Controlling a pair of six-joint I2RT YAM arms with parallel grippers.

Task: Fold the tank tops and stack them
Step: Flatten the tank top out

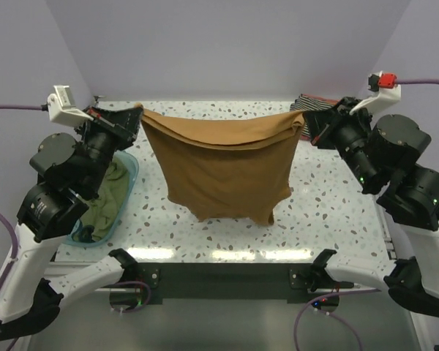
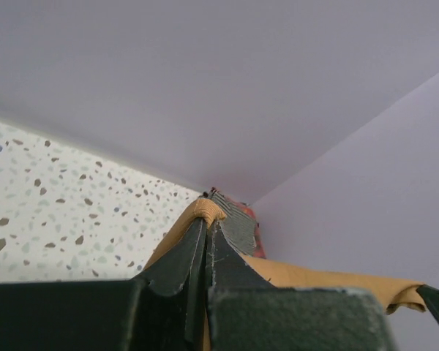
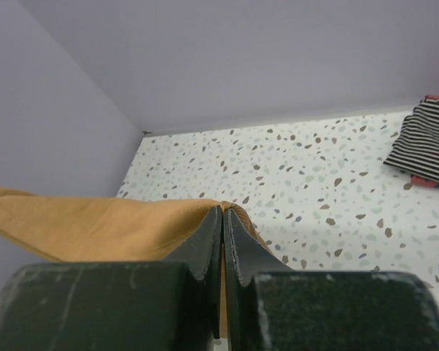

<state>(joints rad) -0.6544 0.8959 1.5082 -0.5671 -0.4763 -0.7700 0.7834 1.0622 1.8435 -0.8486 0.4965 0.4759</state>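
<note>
From above: tan-brown tank top [image 1: 223,172] hangs spread over the counter [image 1: 336,212], left pincer [image 1: 135,111] and right pincer [image 1: 305,124] each clamping a top corner. Left wrist: jaws pinching cloth. Right wrist: likewise, striped tank top [image 3: 424,142] beyond. Next, likely: lay it flat for folding.

Bright, even overhead light, soft shadows, glare strips along the near table [image 1: 227,254] edge; wrist-view foregrounds blur.
</note>
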